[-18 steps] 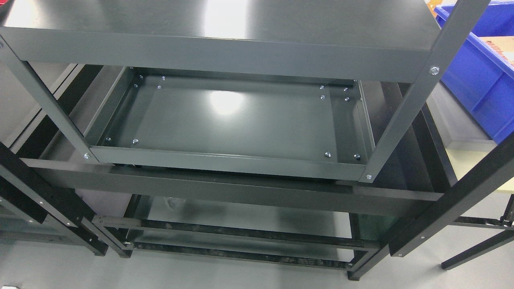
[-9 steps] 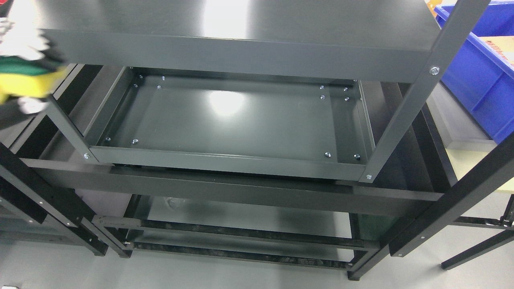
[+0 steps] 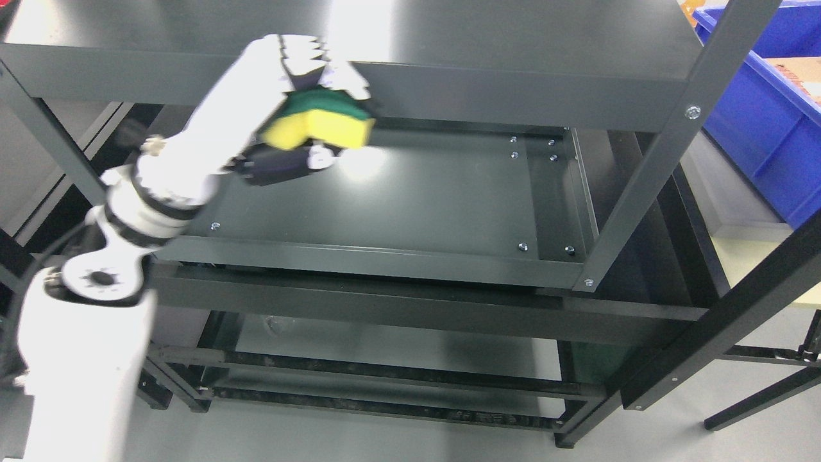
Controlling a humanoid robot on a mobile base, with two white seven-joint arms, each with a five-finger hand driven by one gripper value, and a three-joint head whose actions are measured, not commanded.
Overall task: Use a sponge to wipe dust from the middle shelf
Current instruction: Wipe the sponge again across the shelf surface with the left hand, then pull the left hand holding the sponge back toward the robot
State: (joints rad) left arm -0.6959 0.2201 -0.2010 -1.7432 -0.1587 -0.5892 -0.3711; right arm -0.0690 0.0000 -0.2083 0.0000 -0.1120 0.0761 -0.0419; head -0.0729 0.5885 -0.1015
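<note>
Toward 10 o'clock of the frame, the left robot hand (image 3: pixel 295 102) is seen reaching in from the lower left on a white arm. Its fingers (image 3: pixel 301 48) are curled over the top of a sponge (image 3: pixel 319 119), with a dark thumb section visible below it; the sponge is gripped firmly. A yellow body and a green scouring layer on top are noted on the sponge. It is held in front of the top shelf's front edge, above the rear left part of the middle shelf (image 3: pixel 417 192); contact with the shelf surface cannot be told, as the hand is motion-blurred.

The middle shelf is recorded as a dark grey metal tray with raised rims, bolts at its corners, and a bright glare patch just at 3 o'clock of the sponge. The top shelf (image 3: pixel 487 38) lies at 12 o'clock, also glare-marked. A lower shelf (image 3: pixel 397 346) is seen at 6 o'clock, behind dark crossbars. A blue bin (image 3: pixel 763 122) is noted at 2 o'clock, outside the rack's right upright (image 3: pixel 667 154).
</note>
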